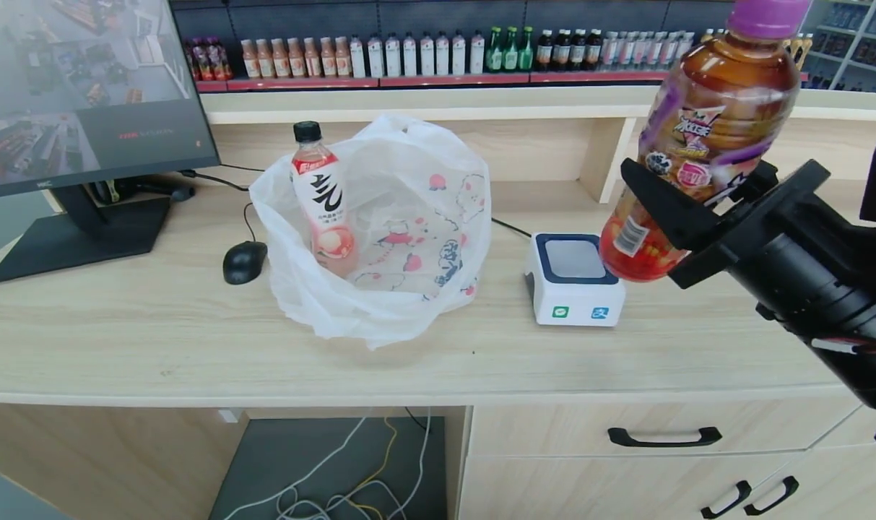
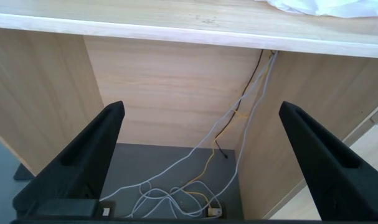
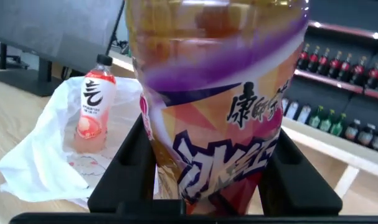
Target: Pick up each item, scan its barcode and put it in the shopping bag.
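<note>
Two grippers are at work. The left gripper (image 2: 204,115) hangs low in front of the counter (image 1: 156,332) with its fingers spread wide and nothing between them, facing the open recess below, where loose cables (image 2: 195,186) lie on the floor. The right gripper (image 1: 705,195) is raised at the right, its fingers clamped on the lower body of an iced tea bottle (image 1: 719,108) with a purple cap. The bottle tilts, cap up and away, and a barcode patch shows on its lower part. Its base seems to hang just over the right edge of the barcode scanner (image 1: 571,278), though the angle makes the gap hard to judge. The scanner is a white box with a blue-rimmed window, standing on the counter just right of the shopping bag (image 1: 445,180). That white plastic bag stands open at mid-counter, and a pink peach drink bottle (image 1: 326,202) with a black cap stands upright inside, against its left wall. Drawers (image 1: 664,437) with black handles sit under the counter's right half. A black mouse (image 1: 244,261) lies just left of the bag, with a monitor (image 1: 84,87) behind it. Farthest back, a shelf of bottles (image 1: 438,54) lines the wall.
</note>
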